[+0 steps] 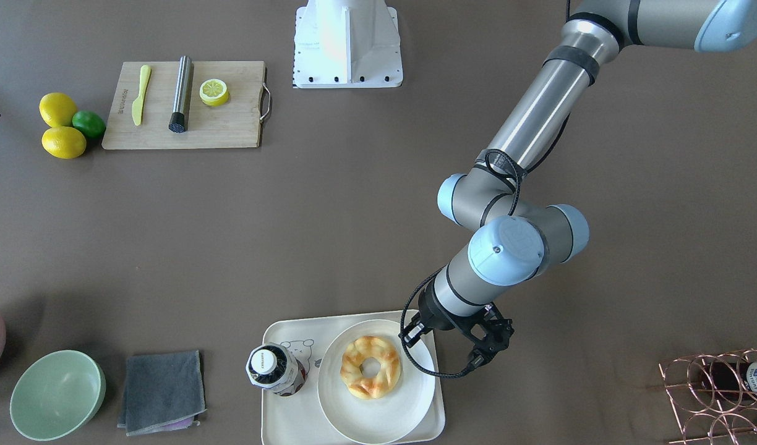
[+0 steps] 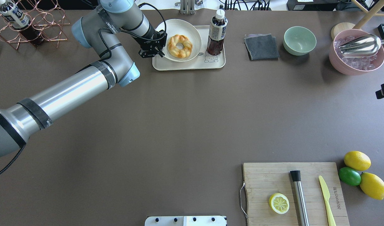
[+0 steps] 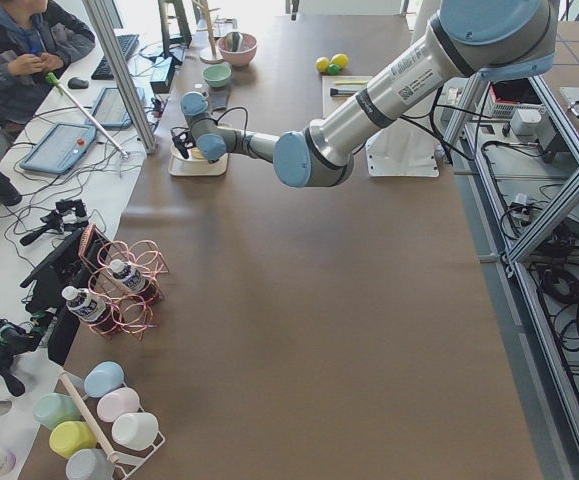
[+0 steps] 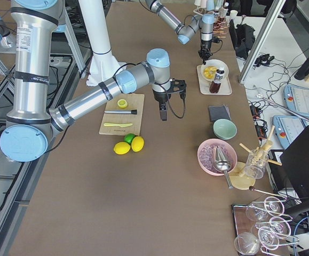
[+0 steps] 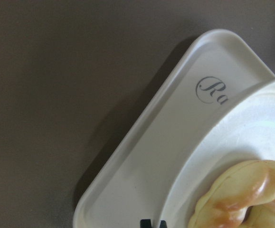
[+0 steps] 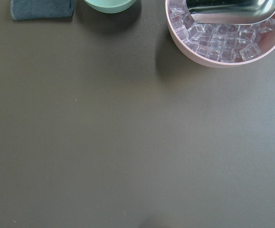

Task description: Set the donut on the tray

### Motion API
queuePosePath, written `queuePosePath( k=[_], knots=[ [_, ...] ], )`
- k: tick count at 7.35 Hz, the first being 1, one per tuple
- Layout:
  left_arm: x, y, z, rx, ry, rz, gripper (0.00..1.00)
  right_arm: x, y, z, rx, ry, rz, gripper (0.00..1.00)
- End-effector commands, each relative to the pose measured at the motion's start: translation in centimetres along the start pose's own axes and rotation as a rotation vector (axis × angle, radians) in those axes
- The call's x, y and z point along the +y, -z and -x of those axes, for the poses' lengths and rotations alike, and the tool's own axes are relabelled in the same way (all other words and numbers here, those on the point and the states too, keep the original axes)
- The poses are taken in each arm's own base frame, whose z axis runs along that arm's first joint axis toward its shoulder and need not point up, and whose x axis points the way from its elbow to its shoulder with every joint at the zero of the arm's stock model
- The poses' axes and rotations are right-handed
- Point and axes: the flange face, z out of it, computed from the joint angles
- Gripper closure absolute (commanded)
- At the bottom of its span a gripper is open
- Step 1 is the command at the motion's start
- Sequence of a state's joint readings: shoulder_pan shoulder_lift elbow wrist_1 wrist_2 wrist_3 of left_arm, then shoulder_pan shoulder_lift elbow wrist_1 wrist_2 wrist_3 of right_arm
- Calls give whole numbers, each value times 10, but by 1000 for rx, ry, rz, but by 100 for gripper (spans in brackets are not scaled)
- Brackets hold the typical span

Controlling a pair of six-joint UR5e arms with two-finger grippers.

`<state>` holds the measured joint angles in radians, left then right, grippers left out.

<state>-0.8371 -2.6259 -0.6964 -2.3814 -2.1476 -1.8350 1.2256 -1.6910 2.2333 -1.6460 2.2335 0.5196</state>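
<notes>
In the overhead view the tray (image 2: 192,65) lies at 12 o'clock of the table (image 2: 179,125), near the far edge. A round plate (image 2: 195,34) stands on the tray's 9 o'clock half. The donut (image 2: 179,46) lies flat in the middle of this plate, so it rests on the plate and not on the tray's own floor. A bottle (image 2: 217,33) stands upright on the tray, just beside the plate at its 3 o'clock.

The left gripper (image 5: 154,224) hangs at 9 o'clock of the plate, over the tray's short end. In the left wrist view its two fingertips (image 5: 146,222) stand close together with only a thin gap. The plate's rim is between them, so it is clenched and holds the plate. The donut is apart from them, at their 3 o'clock.

The right gripper (image 4: 163,116) hangs above the table near the board (image 4: 122,114), with its fingers pointing down. It is released.
</notes>
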Motion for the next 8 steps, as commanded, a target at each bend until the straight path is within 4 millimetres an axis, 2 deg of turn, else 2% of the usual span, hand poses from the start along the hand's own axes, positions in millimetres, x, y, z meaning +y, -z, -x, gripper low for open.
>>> queuePosePath(
  k=[1,2,3,4,5,6,7,8],
  knots=[
    [0,-4,3,8,14,-10,100,1,0,-1,1,3,2,0],
    [1,-4,2,19,3,-7,59,0,0,0,-1,4,1,0],
    [0,-4,4,30,-15,-11,25,-1,0,2,-6,6,1,0],
    [-5,1,3,36,-21,-13,21,-1,0,3,-9,9,1,0],
    [-21,30,-4,62,-18,10,20,-4,-1,4,-12,8,4,0],
    [-32,78,0,118,-39,37,20,-6,-3,4,-11,8,6,0],
    [-37,119,25,110,-59,86,19,-7,-4,2,-9,5,8,0],
    [-45,177,45,90,-115,130,18,-8,-6,1,-7,7,11,0]
  ],
)
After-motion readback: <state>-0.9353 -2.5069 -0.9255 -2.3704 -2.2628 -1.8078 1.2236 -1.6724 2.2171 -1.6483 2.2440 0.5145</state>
